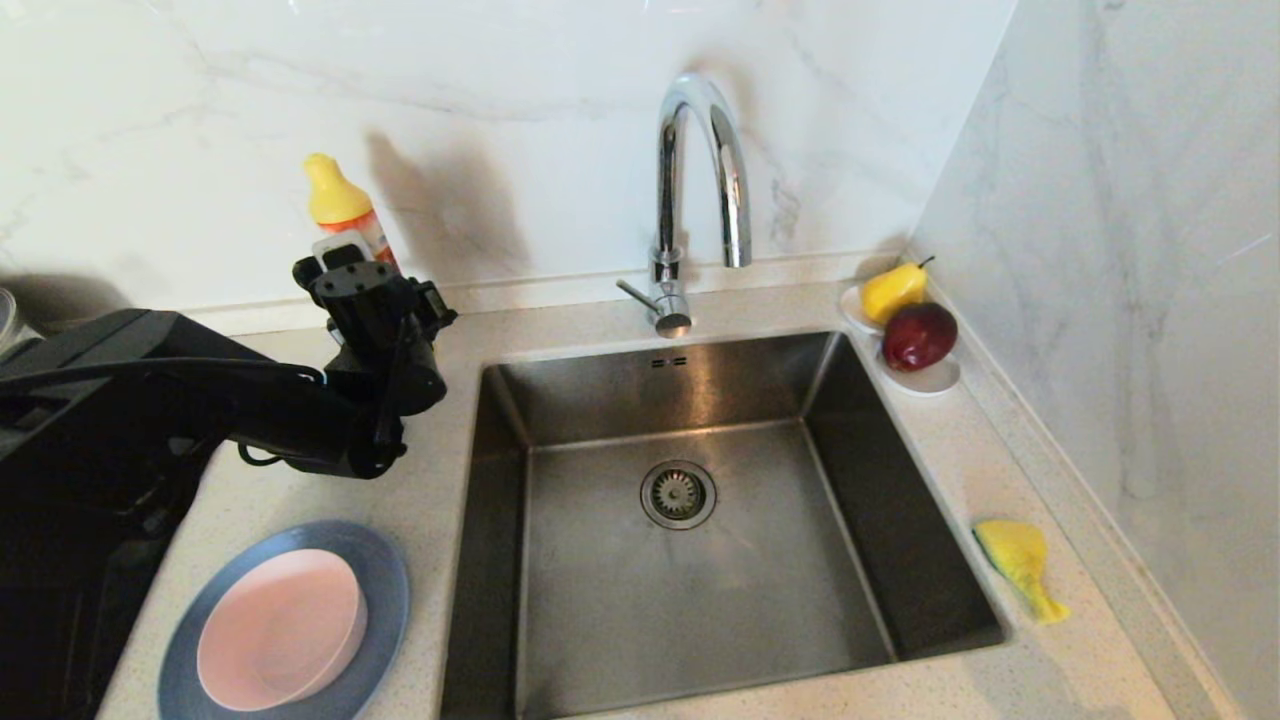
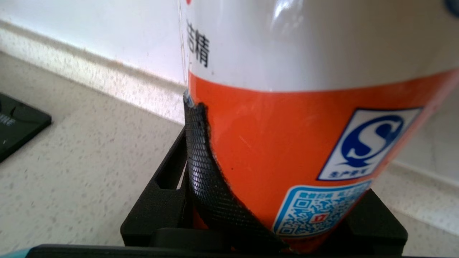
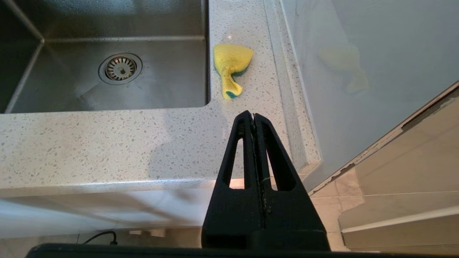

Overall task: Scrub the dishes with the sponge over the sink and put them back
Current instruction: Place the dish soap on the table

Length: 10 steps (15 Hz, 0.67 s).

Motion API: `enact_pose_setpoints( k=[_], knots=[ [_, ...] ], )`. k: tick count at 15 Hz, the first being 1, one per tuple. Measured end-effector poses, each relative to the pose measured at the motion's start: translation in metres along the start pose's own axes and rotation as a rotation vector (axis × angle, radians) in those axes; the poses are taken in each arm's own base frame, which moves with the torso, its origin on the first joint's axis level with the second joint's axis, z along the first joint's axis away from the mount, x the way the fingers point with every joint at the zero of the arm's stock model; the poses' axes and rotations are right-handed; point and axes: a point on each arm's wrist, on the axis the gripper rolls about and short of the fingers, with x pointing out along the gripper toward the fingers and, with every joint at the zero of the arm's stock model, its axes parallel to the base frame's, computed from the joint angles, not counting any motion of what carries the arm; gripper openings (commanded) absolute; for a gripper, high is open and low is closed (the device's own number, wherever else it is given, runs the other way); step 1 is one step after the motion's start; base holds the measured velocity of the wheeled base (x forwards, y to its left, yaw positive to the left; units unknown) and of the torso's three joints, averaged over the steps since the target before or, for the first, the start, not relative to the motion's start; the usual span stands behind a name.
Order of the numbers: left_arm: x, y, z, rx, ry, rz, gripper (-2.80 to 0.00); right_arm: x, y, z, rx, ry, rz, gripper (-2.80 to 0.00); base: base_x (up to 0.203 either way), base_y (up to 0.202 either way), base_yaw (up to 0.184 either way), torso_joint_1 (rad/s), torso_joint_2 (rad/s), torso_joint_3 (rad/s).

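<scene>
Sponge (image 1: 1020, 565) right of sink (image 1: 700, 560), far from left hand (image 2: 279, 200) gripping bottle (image 2: 304, 143).

Yellow-capped orange plastic bottle (image 1: 345, 215) at counter's back edge; yellow pear (image 1: 893, 290) and dark red apple (image 1: 919, 336) on white saucer (image 1: 932, 378), back right corner.

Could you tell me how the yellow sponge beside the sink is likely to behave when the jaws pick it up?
The sponge tapers to a twisted, crumpled tail, so it is probably soft and would squash rather than resist. It looks small and porous, so likely light. Lying flat on the speckled counter, it should neither roll nor tip, though it may slide if nudged.
</scene>
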Motion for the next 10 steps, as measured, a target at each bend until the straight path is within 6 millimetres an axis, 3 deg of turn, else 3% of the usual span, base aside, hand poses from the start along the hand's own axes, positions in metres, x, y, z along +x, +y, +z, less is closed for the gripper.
enact_pose_setpoints(
  k=[10],
  knots=[
    [0.009, -0.005, -0.015, -0.001, -0.049, 0.009, -2.8, 0.0, 0.0, 0.0, 0.0, 0.0, -0.001, -2.8, 0.0, 0.0, 0.0, 0.0, 0.0, 0.0]
  ],
)
